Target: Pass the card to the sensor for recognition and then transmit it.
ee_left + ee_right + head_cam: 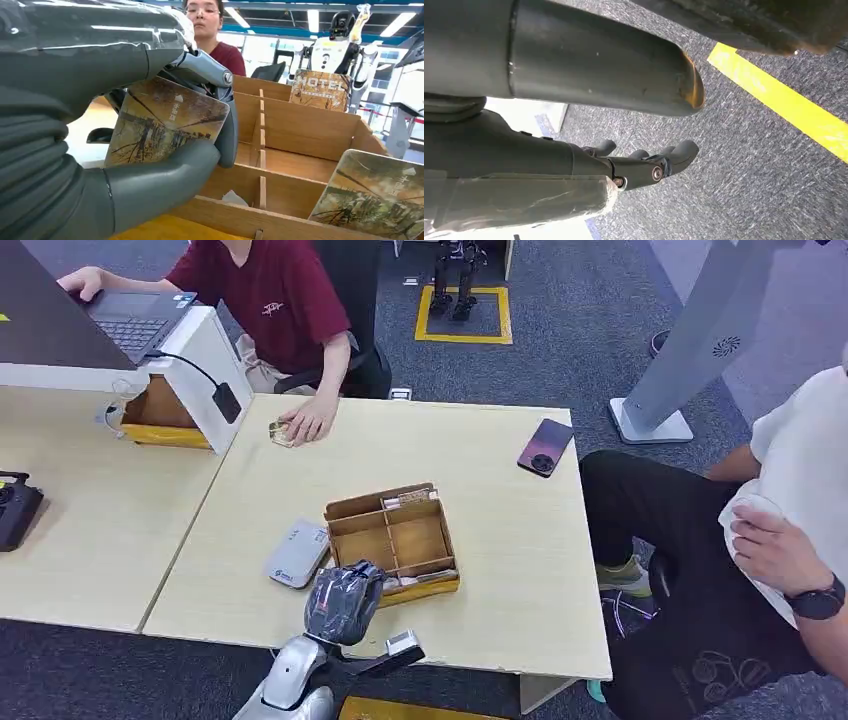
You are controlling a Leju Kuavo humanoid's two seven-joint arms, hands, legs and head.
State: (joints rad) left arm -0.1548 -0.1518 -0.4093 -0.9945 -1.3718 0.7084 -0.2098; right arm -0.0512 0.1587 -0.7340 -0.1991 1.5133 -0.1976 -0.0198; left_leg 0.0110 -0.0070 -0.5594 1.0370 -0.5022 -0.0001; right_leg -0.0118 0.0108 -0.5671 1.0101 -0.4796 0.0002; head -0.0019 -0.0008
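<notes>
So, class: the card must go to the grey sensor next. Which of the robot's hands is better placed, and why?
Left. The left hand already grips a card above the wooden box, right beside the sensor. The right hand hangs over the carpet, holding nothing.

Office or robotics lab floor, open-plan. Pale wooden desks (480, 490) pushed together on grey carpet (560, 370) marked with yellow tape squares (463, 315). A person in a dark red shirt (275, 300) sits at a laptop (135, 320), across the desk from the left hand (343, 602). A second seated person (760, 570) is off to that hand's right. Beyond the hand, the left wrist view shows strip ceiling lights (315, 17) and a white humanoid robot (335, 47) standing in the background. The right hand (644, 165) hangs over carpet beside a yellow floor line (784, 105).
</notes>
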